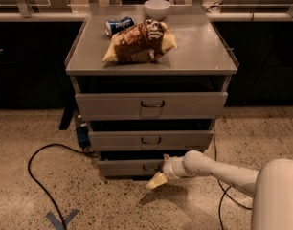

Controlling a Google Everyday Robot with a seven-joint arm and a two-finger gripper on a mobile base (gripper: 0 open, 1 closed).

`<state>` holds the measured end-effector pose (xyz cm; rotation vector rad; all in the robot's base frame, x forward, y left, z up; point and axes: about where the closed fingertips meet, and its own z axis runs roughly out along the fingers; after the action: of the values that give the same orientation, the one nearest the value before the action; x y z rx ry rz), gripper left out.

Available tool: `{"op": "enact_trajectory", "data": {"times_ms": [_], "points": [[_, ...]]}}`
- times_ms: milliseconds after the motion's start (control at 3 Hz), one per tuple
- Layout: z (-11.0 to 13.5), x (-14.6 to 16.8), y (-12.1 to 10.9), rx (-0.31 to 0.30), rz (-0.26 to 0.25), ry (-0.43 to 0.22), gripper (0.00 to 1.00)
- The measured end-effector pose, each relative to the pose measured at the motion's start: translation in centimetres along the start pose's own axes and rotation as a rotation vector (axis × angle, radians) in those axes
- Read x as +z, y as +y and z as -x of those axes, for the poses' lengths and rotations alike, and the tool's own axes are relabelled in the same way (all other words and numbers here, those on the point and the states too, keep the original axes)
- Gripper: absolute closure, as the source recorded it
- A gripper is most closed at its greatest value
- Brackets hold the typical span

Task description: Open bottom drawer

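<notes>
The bottom drawer [125,167] is the lowest and narrowest of three grey fronts on the metal cabinet, just above the floor. Its small dark wire handle [149,166] is in view just left of my wrist. My gripper [156,180] reaches in from the lower right on a white arm [218,169]. Its pale fingers point down and to the left, just in front of and slightly below the drawer's handle.
The middle drawer [150,140] and top drawer [151,104] stand above. On the cabinet top [204,51] lie a brown chip bag [139,42], a blue can [118,25] and a white bowl [157,7]. A black cable [36,176] loops across the speckled floor at left.
</notes>
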<state>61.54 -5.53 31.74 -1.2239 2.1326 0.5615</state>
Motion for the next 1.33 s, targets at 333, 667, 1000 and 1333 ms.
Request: {"op": "enact_trajectory", "data": {"times_ms": [333,667,1000,1333], "points": [[0.1,1.5,-1.5,-0.003,-0.018,-0.009,0.0],[0.4,4.2,-3.9,0.009,-0.04,-0.038,0.0],[0.6,6.0,-5.9,0.013,-0.044,-0.046,0.0],[0.3,6.2,-5.8,0.014,-0.041,-0.044,0.0]]}}
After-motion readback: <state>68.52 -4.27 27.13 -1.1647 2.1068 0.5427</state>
